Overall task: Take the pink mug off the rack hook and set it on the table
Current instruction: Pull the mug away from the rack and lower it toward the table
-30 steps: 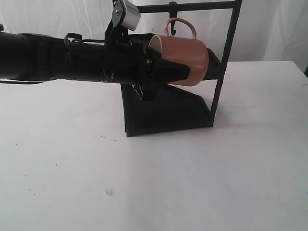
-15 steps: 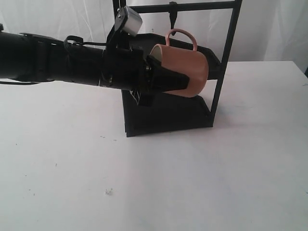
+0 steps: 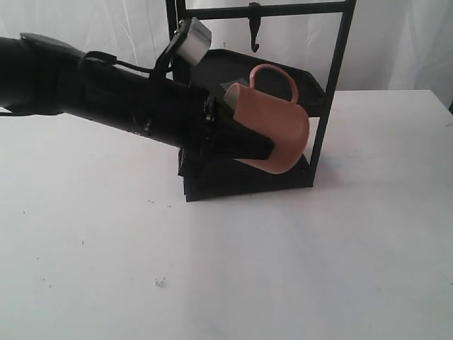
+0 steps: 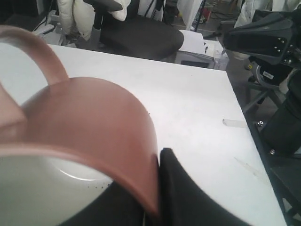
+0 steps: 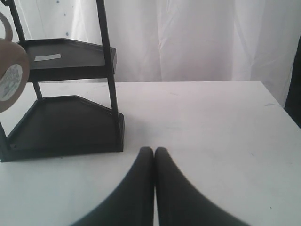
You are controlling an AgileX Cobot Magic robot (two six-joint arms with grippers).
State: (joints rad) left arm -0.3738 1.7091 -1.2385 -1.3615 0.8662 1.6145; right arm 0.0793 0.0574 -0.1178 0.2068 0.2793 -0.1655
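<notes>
The pink mug (image 3: 276, 131) hangs in the air on its side in front of the black rack, mouth toward the arm, handle up. It is off the rack hook (image 3: 253, 28), which hangs bare from the top crossbar above it. My left gripper (image 3: 244, 142) is shut on the mug's rim, one finger inside and one outside. In the left wrist view the pink mug (image 4: 89, 122) fills the near field, with my left gripper (image 4: 157, 188) pinching its wall. The mug's base (image 5: 8, 80) shows at the edge of the right wrist view. My right gripper (image 5: 154, 153) is shut and empty above the table (image 3: 283, 269).
The black two-shelf rack (image 3: 241, 173) stands at the back middle of the table, its upright post (image 3: 333, 92) just right of the mug. The same rack (image 5: 66, 122) lies ahead of my right gripper. A small white scrap (image 3: 160, 282) lies on the tabletop at the front.
My left gripper has carried the mug down and slightly right, so its handle has come off the hook and now sits well below it. The arm has tilted downward.
</notes>
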